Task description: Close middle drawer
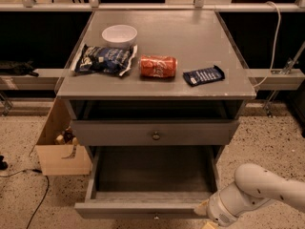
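Note:
The middle drawer (143,208) is pulled far out of the grey cabinet. Its empty inside is open to view, and its small knob (156,217) sits at the bottom edge of the view. My gripper (205,214) is at the lower right, on the end of the white arm (257,190). It is right at the right end of the drawer's front. The top drawer (114,133) with its bigger knob (156,136) stands above, nearly shut. The lowest drawer is out of view.
On the cabinet top (200,37) lie a white bowl (119,34), a chip bag (104,59), an orange can (157,66) on its side and a dark blue snack bar (203,75). A cardboard box (59,151) stands on the floor at the left, beside a cable (38,199).

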Robot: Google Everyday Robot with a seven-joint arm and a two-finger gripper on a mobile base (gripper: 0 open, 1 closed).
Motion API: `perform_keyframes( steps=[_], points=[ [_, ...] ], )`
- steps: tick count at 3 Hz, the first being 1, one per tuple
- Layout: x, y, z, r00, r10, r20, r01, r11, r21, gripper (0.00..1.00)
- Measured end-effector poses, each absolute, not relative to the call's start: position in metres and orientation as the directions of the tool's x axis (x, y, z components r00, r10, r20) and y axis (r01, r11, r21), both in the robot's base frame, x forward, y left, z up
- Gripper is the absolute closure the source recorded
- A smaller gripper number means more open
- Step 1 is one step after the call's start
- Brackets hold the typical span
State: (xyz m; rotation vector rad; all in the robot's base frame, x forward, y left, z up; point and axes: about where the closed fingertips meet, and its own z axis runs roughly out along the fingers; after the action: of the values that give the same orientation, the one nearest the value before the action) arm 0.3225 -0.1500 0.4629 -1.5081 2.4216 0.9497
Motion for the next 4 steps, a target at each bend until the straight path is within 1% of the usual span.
perform_keyframes(
  steps=[1, 2, 4],
  points=[
    [0.313, -0.158, 0.45, -0.523, -0.743, -0.417, -0.821, 0.309, 0.48, 0.0],
    [0.305, -0.157, 0.419, -0.566, -0.711, -0.418, -0.787, 0.314, 0.531, 0.0],
    [0.302, -0.157, 0.414, -0.579, -0.714, -0.393, -0.773, 0.326, 0.545, 0.0]
  ],
)
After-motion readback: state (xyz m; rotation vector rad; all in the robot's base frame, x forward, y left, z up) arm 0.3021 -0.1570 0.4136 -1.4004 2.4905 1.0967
